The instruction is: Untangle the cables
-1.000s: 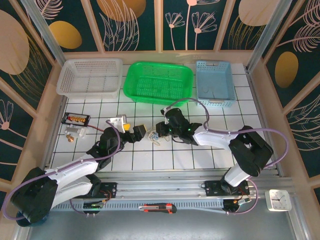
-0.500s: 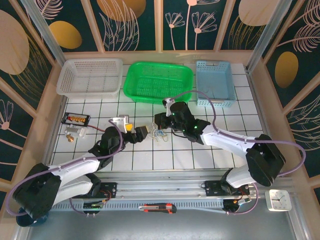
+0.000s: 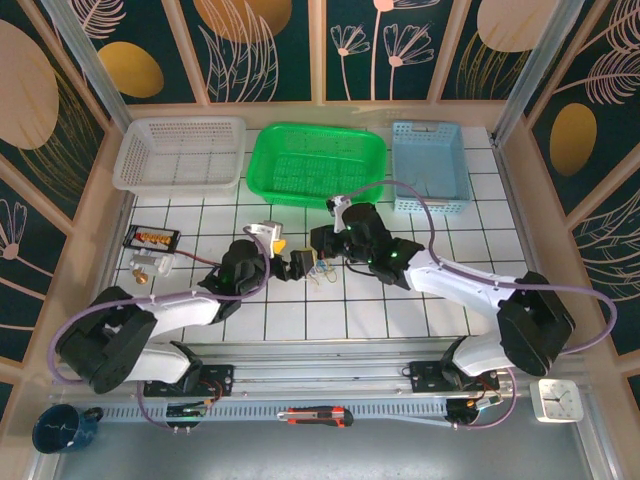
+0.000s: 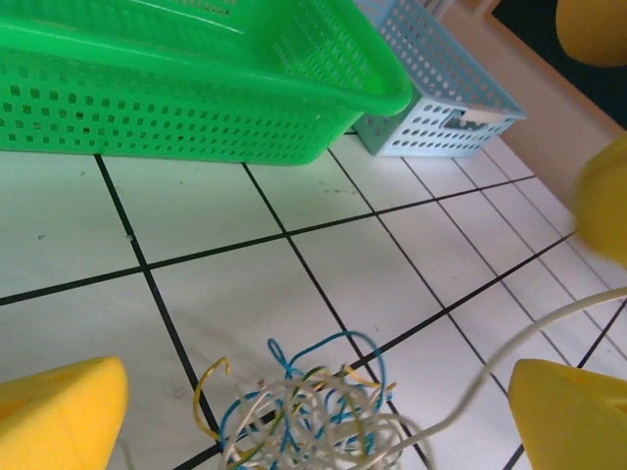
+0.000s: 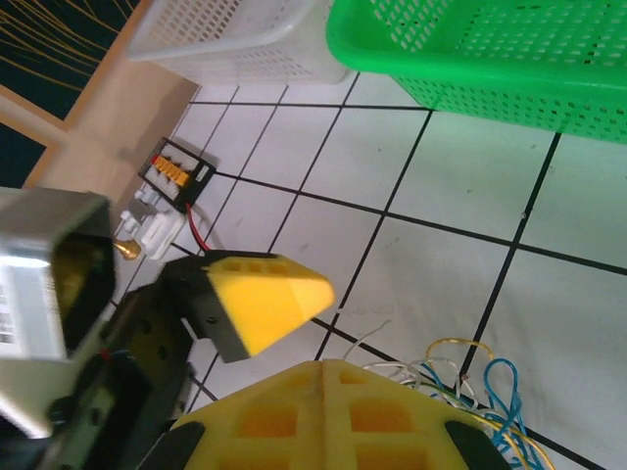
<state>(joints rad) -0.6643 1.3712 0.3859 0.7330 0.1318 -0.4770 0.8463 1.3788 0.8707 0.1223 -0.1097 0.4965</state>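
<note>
The cables point(image 3: 318, 270) are seen tangled on the white tiled table point(image 3: 400, 310) at the centre of the frame, below the green basket point(image 3: 318, 162). The left hand point(image 3: 292, 256) is held wide beside them. The right hand point(image 3: 320, 248) is pressed closed just above them.

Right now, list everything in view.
white basket: one, white, far left
green basket: one, green, far centre
blue basket: one, pale blue, far right
cables: one tangle, blue, tan-yellow, pale grey, centre
terminal block: one, black and gold, left side
utility knife: one, red and black, near rail
clock: one, white, near right corner
mug: one, dark blue, near left corner
left gripper: one, yellow pads, open, left of cables
right gripper: one, yellow pads, shut, right of cables
</note>
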